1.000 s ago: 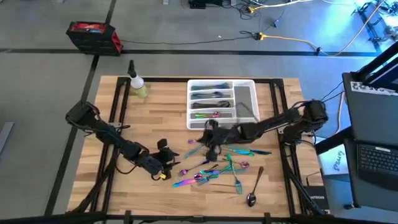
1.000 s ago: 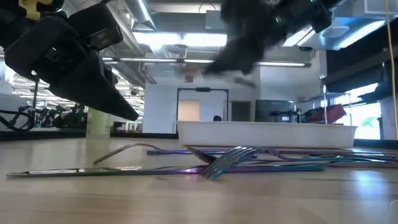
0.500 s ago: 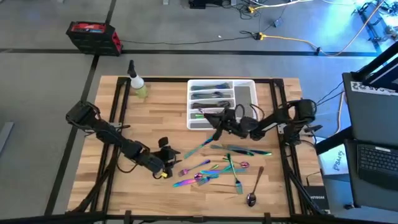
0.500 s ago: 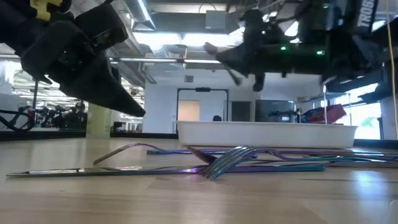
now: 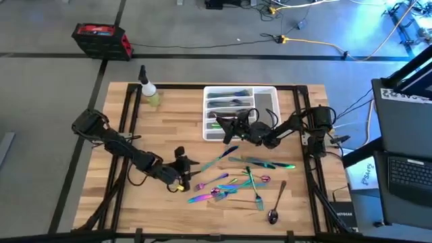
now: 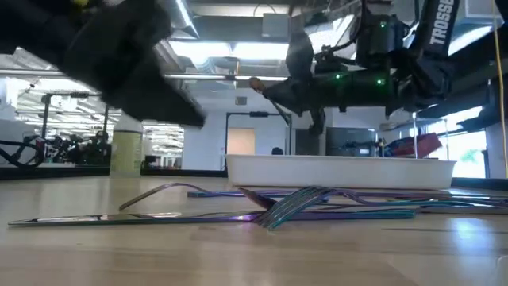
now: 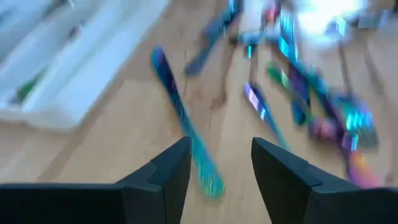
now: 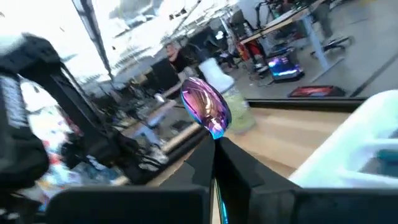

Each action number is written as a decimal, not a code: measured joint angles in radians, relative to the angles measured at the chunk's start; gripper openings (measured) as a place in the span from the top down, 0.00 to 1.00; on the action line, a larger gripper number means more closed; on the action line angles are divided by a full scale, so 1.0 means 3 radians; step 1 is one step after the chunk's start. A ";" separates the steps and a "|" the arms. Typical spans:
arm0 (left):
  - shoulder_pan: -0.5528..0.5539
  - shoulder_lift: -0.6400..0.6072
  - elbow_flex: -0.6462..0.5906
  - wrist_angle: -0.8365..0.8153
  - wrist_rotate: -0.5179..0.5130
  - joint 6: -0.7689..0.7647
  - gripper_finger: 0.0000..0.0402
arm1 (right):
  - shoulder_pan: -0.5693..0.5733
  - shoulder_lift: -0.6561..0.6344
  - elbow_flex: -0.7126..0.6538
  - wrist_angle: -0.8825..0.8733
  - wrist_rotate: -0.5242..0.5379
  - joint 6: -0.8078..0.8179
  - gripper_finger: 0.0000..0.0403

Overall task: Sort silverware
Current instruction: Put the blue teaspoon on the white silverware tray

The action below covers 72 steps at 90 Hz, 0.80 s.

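Several iridescent forks, spoons and knives, the silverware (image 5: 237, 179), lie scattered on the wooden table. A darker spoon (image 5: 276, 203) lies near the front. My right gripper (image 5: 229, 127) hovers at the near left corner of the white tray (image 5: 266, 102), shut on a rainbow spoon (image 8: 206, 107). My left gripper (image 7: 217, 171) stands open just left of the pile, above a teal knife (image 7: 180, 115), with nothing between its fingers. More pieces lie in the tray's compartments (image 5: 229, 102). My right gripper pinches the spoon's handle (image 8: 215, 144) between its two fingers. The bowl sticks out past the fingertips. The fingers lie about level, pointing toward the table's left, along the handle. The spoon is lifted clear of the table and above the tray's rim (image 6: 333, 163).
A small spray bottle (image 5: 149, 92) with yellowish liquid stands at the far left of the table. A red and black case (image 5: 102, 39) sits on the floor beyond. A laptop (image 5: 408, 177) is off the table's right side. Bare wood lies left of the tray.
My right gripper has risen from the pile with the spoon and gone toward the far edge, to the tray's near left corner, levelling out as it went. The spoon is now lifted clear. My left gripper has risen a little beside the pile.
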<state>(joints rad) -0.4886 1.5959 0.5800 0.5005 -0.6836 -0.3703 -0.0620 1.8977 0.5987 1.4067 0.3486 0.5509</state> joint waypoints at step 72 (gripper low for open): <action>0.1352 0.0041 -0.0003 0.1825 0.2265 -0.0020 0.61 | 0.0011 -0.0047 0.0672 0.0540 -0.2077 0.0155 1.00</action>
<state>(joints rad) -0.0830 1.6081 0.5793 1.0481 -0.0040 -0.3763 -0.0586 1.8835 0.8004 1.5687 -0.2746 0.5973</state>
